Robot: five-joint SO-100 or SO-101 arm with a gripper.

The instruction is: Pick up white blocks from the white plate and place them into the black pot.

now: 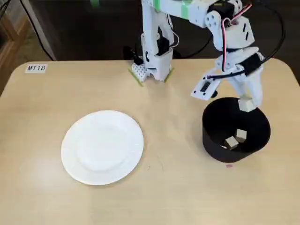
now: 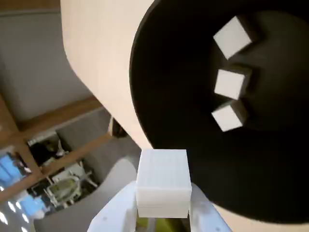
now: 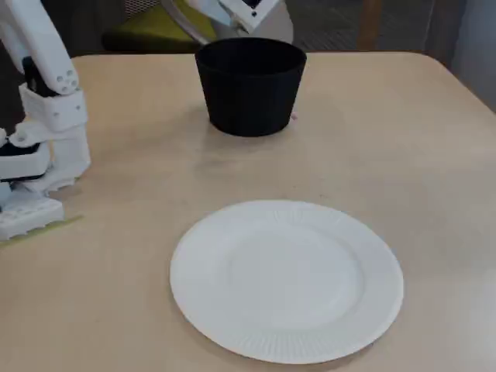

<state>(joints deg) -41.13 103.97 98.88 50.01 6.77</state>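
Blk pot, wht ribbed plate, cream blocks, tan table.

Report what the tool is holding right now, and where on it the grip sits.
The tool holds one white block, pinched on its two opposite side faces, above the black pot.

Your arm is white plastic with black servos, red and black cables at the wrist, green tape near twelve o'clock.

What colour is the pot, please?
The pot is matte black, clearest in a fixed view.
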